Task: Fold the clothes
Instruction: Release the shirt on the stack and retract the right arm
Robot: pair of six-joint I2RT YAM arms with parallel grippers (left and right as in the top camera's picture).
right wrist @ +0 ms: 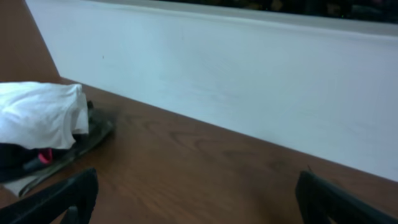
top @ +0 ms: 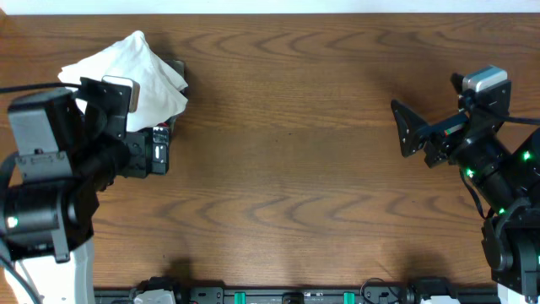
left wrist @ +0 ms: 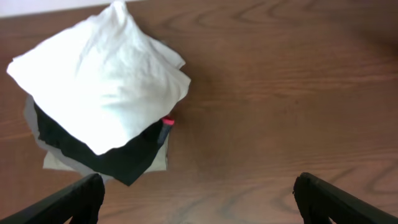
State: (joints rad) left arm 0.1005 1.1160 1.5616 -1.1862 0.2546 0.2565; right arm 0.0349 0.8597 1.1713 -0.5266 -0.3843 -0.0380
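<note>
White folded cotton T-shirt (left wrist: pixel 102 74) lies just ahead of the open, nearer left end effector (left wrist: pixel 199 190); right end effector (right wrist: pixel 198 186), also open, well apart.

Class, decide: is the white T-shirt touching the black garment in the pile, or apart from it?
Touching. The left wrist view shows the white T-shirt lying directly on the black garment, its lower edge overlapping the black cloth with no gap.
</note>
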